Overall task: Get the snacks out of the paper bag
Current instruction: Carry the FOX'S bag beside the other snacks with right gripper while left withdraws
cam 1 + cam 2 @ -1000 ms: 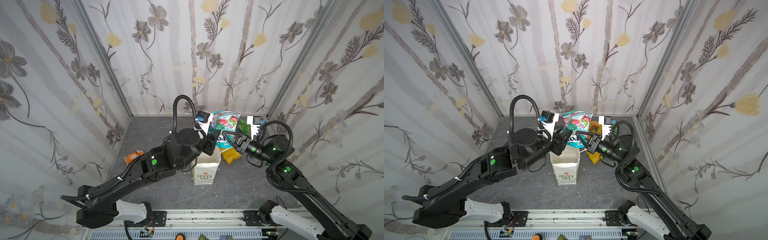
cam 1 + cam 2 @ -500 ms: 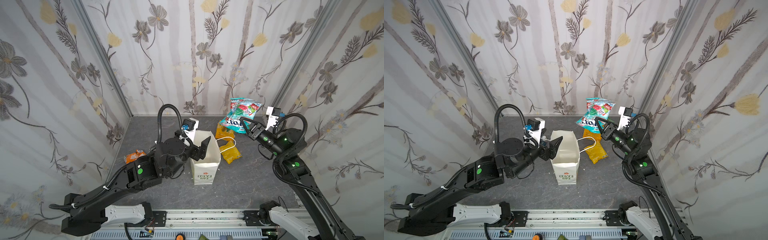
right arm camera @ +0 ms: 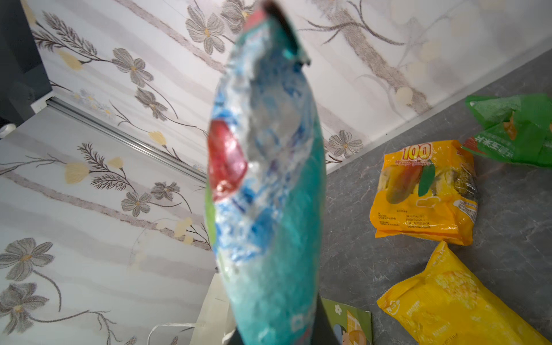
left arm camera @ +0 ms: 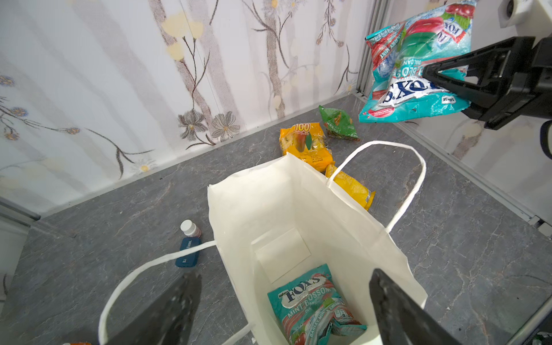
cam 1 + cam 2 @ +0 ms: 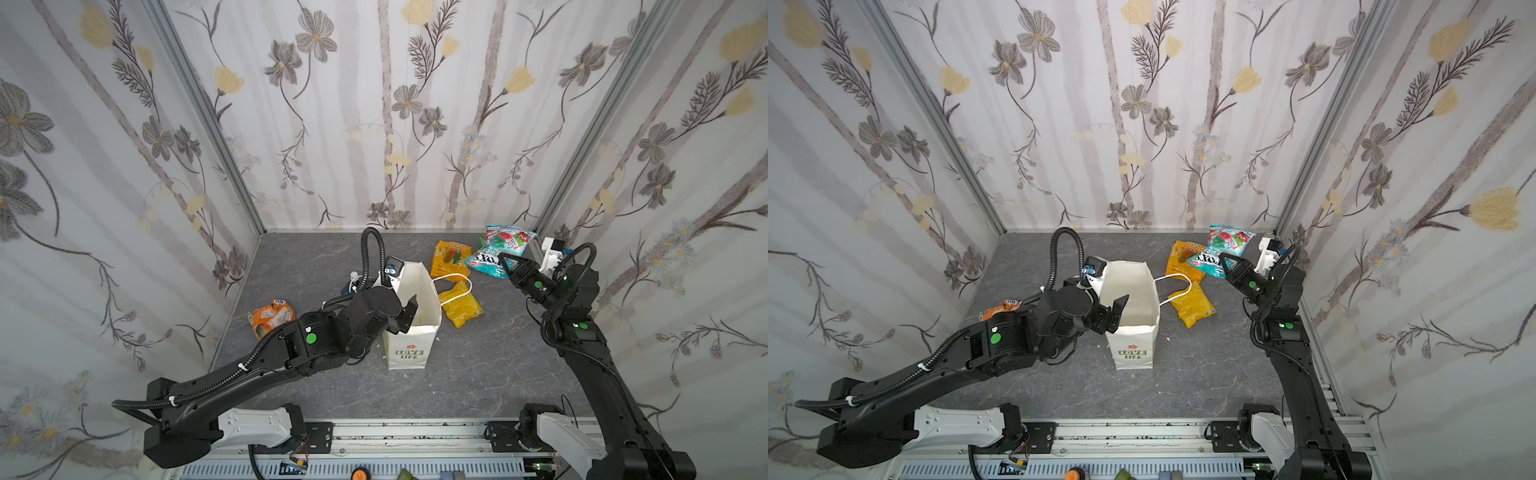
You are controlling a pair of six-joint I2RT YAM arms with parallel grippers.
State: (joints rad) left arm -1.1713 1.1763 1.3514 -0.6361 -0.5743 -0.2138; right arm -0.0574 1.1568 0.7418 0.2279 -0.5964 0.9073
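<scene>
In both top views the white paper carrier bag with green "LOVE LIFE" lettering point(image 5: 409, 349) stands upright on the grey worktop point(image 5: 478, 374). The left end effector point(image 5: 404, 316) hangs released, jaws spread at the bag's mouth. The right end effector point(image 5: 505, 261) is clenched on a glossy teal "FOX'S" packet point(image 5: 500, 245) near the back right corner. The left wrist view shows a second teal "FOX'S" packet point(image 4: 310, 304) lying inside the bag. The right wrist view is blurred; the held packet seems edge-on.

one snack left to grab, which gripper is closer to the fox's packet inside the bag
Left. The left gripper hangs open over the mouth of the paper bag, above the FOX'S packet inside; the right gripper is near the back corner, shut on the other FOX'S packet.
</scene>
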